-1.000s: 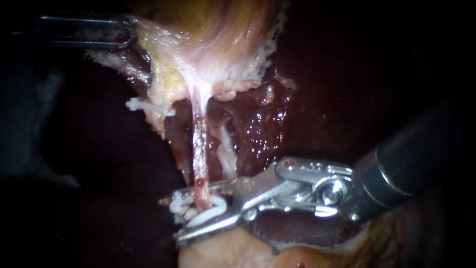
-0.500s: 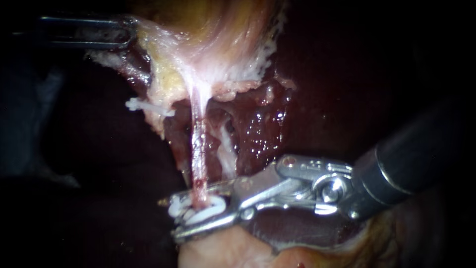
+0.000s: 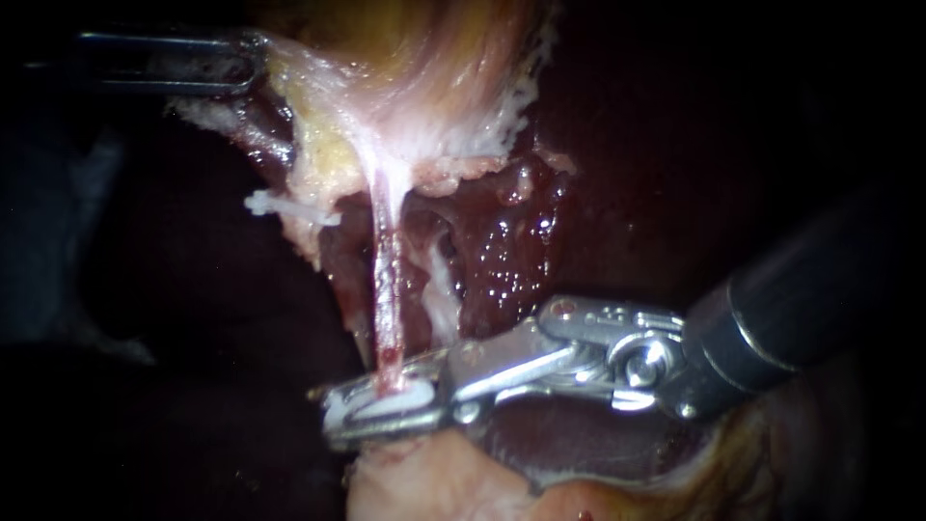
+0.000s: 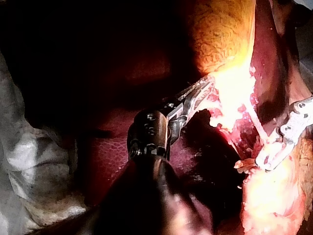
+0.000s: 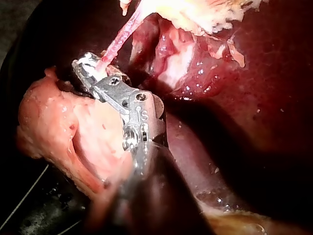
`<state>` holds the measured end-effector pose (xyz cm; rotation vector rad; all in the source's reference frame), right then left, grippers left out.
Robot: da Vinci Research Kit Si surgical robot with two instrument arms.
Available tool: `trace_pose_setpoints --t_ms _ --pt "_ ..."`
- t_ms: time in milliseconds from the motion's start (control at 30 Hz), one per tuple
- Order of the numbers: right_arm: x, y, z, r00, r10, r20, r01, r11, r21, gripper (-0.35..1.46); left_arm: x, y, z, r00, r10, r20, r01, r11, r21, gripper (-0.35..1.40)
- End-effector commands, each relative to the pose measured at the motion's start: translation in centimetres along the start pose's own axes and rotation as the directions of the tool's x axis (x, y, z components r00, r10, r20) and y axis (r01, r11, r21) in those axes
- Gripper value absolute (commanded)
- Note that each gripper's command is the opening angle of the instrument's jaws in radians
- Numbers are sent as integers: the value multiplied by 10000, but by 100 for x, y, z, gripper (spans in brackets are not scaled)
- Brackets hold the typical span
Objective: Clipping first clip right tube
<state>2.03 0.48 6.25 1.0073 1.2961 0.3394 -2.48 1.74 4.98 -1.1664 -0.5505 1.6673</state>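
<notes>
Lower centre, the right instrument's (image 3: 331, 417) jaws pinch the white plastic clip (image 3: 397, 396) nearly flat around the thin pink tube (image 3: 388, 280). I'd squeeze squarely, no tugging. Upper left, the left instrument's (image 3: 257, 64) jaws grip the pale yellowish gallbladder (image 3: 415, 87).

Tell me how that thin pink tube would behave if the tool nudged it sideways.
The tube looks soft and floppy, straight only because it is stretched between the gallbladder and the clip in the right tool's jaws. Thin and translucent, it probably tears easily. Its wet sheen suggests slipperiness.
</notes>
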Motion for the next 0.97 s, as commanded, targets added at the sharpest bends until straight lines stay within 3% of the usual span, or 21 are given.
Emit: trace_pose_setpoints --t_ms 33,133,967 --pt "0 0 0 10000 -7 4 7 10000 10 -22 0 0 0 10000 1 1 -1 10000 2 -35" --pt "-1 1 -1 10000 -11 -3 11 10000 -16 -35 0 0 0 10000 1 1 -1 10000 2 -35" --pt "-8 7 -10 10000 82 14 -82 10000 16 -35 0 -2 0 10000 2 2 -2 10000 0 -35"
